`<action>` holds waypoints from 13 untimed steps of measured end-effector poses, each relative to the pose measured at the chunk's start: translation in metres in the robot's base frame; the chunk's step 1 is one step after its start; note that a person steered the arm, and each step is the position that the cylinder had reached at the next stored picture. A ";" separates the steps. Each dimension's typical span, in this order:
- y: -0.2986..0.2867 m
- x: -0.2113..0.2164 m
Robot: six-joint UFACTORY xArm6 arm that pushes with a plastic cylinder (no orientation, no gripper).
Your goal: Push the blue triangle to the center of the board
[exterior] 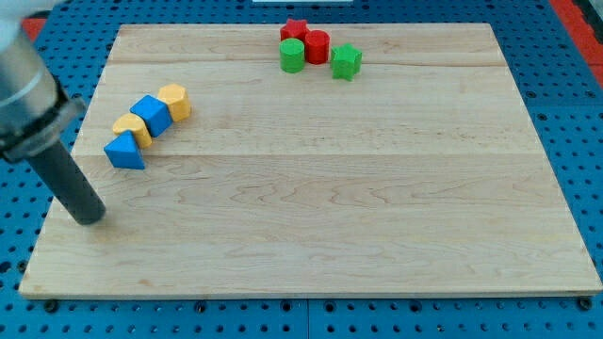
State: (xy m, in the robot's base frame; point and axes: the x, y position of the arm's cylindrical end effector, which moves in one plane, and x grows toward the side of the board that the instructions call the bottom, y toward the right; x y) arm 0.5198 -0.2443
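Note:
The blue triangle (124, 151) lies near the left edge of the wooden board (330, 217). It is the lowest of a diagonal row of touching blocks: a yellow block (133, 126), a blue cube (152, 114) and a yellow block (175, 100) run up to the right from it. My tip (89, 217) rests on the board below and to the left of the blue triangle, apart from it by a clear gap.
Near the top edge stands a cluster: a red star (294, 30), a red cylinder (317, 45), a green cylinder (292, 56) and a green star (346, 61). A blue pegboard (575, 113) surrounds the board.

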 end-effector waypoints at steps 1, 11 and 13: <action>0.009 -0.049; 0.014 -0.026; 0.016 -0.094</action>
State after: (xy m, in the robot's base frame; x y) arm 0.4254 -0.2279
